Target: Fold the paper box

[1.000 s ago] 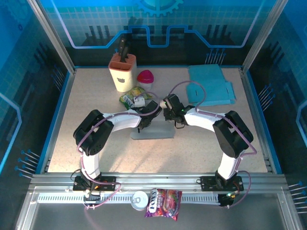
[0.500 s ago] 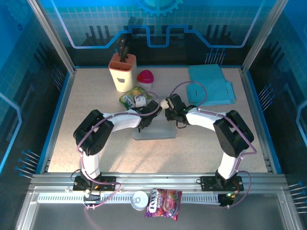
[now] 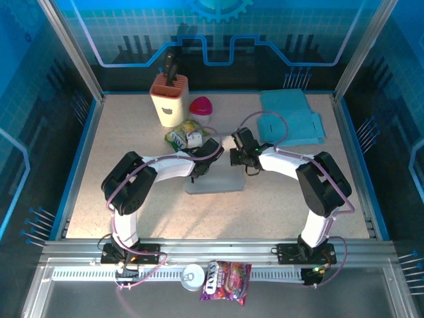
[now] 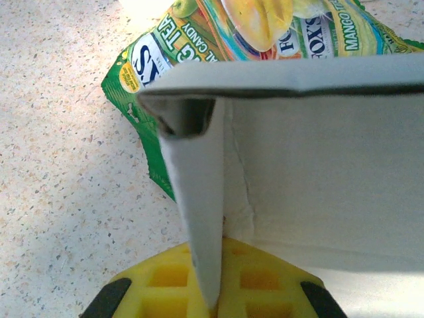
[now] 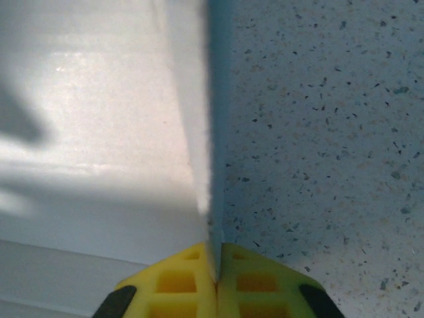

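Observation:
The paper box [image 3: 213, 181] is grey-white card lying at the table's middle, partly folded. My left gripper [image 3: 201, 165] is shut on an upright side flap [image 4: 199, 199] of the box at its left end; its yellow pads pinch the flap's upper edge. My right gripper [image 3: 237, 158] is shut on the box's right wall [image 5: 207, 132], the thin card edge squeezed between its yellow fingers [image 5: 215, 275]. Box panels [image 4: 324, 179] spread to the right of the left gripper.
A green mango candy bag [image 3: 187, 134] lies just behind the box [image 4: 199, 40]. Further back stand a knife block [image 3: 169, 98] and a pink lidded thing [image 3: 202, 106]. Flat blue card lies at the back right. A can [image 3: 193, 275] and snack bag [image 3: 226, 280] sit on the front rail.
My right gripper has shifted slightly right and back and closed on the box's right wall. The box has slid a little to the right. The left arm has stayed still.

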`<state>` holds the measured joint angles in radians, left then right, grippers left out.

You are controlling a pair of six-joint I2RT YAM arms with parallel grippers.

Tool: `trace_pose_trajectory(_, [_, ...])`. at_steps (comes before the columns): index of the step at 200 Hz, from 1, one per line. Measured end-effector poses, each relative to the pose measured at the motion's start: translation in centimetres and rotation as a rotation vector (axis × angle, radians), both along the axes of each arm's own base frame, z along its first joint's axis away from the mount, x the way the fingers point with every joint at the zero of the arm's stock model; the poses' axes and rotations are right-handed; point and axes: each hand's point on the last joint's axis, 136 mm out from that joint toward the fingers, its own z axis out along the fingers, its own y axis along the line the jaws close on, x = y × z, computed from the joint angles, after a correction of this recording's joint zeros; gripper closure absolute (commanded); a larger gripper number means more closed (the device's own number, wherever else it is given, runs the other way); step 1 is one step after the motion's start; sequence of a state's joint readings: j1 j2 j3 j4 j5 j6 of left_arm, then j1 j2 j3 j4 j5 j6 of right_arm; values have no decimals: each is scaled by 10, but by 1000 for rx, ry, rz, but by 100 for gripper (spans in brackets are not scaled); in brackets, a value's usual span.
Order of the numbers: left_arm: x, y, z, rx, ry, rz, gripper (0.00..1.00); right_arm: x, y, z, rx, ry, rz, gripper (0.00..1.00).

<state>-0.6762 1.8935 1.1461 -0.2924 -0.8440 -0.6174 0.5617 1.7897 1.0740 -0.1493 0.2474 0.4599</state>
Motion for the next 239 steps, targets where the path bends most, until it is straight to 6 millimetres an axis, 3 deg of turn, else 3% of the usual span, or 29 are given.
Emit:
trace_pose_trajectory(36, [1,-3,0,-4,4,-15,100,1,-5,3,-32,5,-22,100])
trace_pose_trajectory(74, [2,-11,-1,-63,-14,-38,100,0,-11,10,-165,3,-177,100])
trace_pose_trajectory(132, [-31,-29,-1,-265,-8,-179,100,-25,-23,1,-347,0,-381,100])
trace_pose_trajectory(188, [-29,-49,-3,-391,4,-245,100,-36,-39,14,-482,-28,-557,100])
trace_pose_trajectory(239, [-30,-55,-3,-417,10,-267,100,-38,-43,12,-503,-43,-564,100])
